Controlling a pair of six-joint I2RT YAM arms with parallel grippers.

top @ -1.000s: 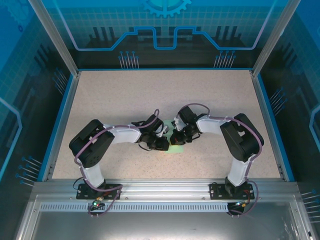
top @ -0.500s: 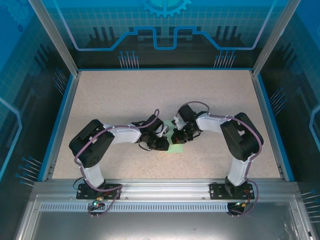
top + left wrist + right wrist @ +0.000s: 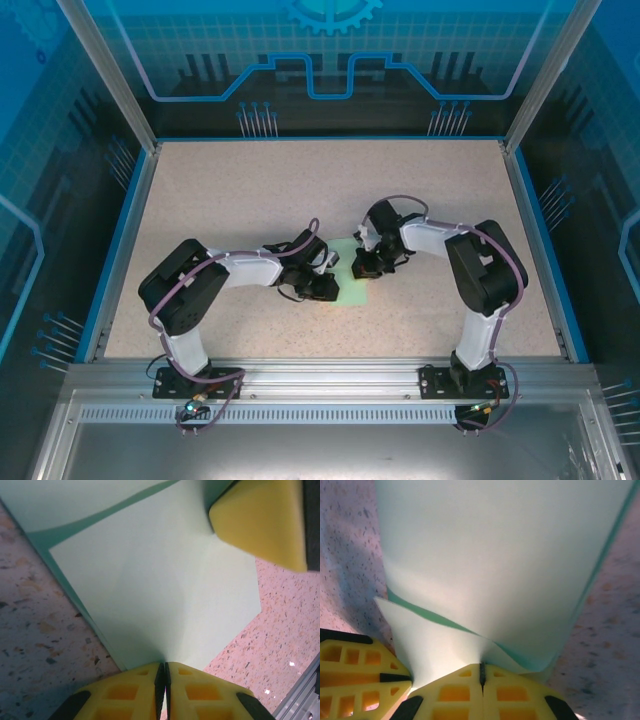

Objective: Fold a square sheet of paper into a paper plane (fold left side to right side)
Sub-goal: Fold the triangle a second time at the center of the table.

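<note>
Left wrist: left gripper [image 3: 163,670] presses down on the square sheet of paper [image 3: 160,590], plain and unmarked. Right wrist: right gripper [image 3: 481,672] slides over it, shut.

One square sheet of paper [image 3: 165,590]; two end effectors, left [image 3: 164,667], right [image 3: 481,669]

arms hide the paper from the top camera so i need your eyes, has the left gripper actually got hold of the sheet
observer: no, in the left wrist view the left gripper has its jaws slightly apart and only presses down on the square sheet of paper.
operator: and the right one
observer: the right gripper is shut but only presses along the sheet too, at a spot where two layers meet.
operator: is the fold flat yet
observer: no, the right wrist view shows the upper layer bowing up, with a dark gap between it and the layer below.
</note>
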